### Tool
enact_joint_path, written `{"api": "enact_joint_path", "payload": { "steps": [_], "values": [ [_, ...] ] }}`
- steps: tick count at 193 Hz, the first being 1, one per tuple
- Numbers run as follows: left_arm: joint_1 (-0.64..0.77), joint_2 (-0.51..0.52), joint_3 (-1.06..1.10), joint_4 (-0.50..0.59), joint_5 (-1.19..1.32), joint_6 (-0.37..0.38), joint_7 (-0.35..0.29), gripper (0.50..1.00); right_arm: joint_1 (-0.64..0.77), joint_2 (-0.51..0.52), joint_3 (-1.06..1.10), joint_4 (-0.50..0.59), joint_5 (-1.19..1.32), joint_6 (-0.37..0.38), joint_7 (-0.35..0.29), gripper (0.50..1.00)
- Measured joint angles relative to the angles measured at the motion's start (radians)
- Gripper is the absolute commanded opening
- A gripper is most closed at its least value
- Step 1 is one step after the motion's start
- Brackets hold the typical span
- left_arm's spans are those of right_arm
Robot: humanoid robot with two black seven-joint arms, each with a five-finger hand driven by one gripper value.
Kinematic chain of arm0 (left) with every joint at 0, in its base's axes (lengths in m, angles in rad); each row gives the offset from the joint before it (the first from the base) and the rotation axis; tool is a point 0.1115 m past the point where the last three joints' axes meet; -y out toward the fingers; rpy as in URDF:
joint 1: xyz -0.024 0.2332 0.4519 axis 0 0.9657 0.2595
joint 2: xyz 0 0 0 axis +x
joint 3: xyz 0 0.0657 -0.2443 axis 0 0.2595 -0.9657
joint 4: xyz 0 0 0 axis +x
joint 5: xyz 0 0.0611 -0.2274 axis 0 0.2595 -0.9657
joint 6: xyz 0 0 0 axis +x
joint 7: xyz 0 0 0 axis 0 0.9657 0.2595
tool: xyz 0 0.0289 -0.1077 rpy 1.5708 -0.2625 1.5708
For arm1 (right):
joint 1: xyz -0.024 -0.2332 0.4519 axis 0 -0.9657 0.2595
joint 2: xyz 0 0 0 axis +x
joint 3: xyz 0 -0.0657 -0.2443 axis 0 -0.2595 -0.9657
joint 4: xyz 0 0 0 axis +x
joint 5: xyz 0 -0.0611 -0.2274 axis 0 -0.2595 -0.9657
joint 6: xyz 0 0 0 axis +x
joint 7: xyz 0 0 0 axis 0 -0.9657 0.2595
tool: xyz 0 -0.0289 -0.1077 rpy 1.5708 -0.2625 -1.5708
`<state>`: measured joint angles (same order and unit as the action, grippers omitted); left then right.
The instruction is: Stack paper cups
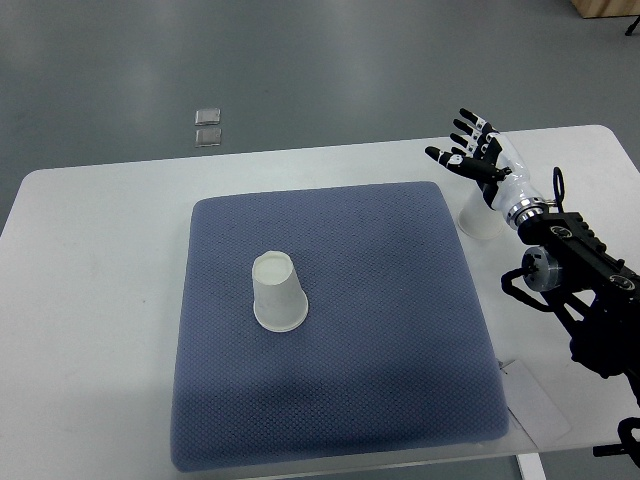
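A white paper cup (277, 292) stands upside down on the blue mat (350, 380), left of the mat's middle. A second white paper cup (479, 218) sits on the white table just off the mat's right edge, partly hidden behind my right forearm. My right hand (468, 148) hangs above and slightly beyond that second cup, fingers spread wide, holding nothing. The right arm enters from the right edge. No left arm shows.
The white table (90, 300) carries the mat. A thin clear plastic sheet (535, 405) lies at the mat's near right corner. Two small clear squares (208, 126) lie on the grey floor beyond the table's far edge.
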<state>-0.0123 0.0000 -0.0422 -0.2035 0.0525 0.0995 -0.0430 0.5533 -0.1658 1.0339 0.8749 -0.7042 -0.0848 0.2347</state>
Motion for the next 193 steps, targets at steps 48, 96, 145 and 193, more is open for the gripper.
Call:
{"api": "enact_joint_path", "payload": {
  "steps": [48,96,145,193],
  "values": [
    [0.000,0.000,-0.007,0.003,-0.003,0.001,-0.001,1.000,0.000,-0.001,0.001,0.000,0.000,0.000,0.001,0.932],
    [0.001,0.000,-0.001,0.014,-0.004,0.002,0.000,1.000,0.001,0.000,0.004,0.000,0.000,0.000,0.001,0.932],
    [0.002,0.000,-0.003,0.011,-0.004,0.002,0.000,1.000,0.004,-0.003,0.010,-0.001,0.000,0.000,0.004,0.932],
    [0.002,0.000,-0.003,0.012,-0.003,0.002,0.000,1.000,0.009,-0.004,0.009,-0.002,0.001,0.000,0.003,0.932]
  ]
}}
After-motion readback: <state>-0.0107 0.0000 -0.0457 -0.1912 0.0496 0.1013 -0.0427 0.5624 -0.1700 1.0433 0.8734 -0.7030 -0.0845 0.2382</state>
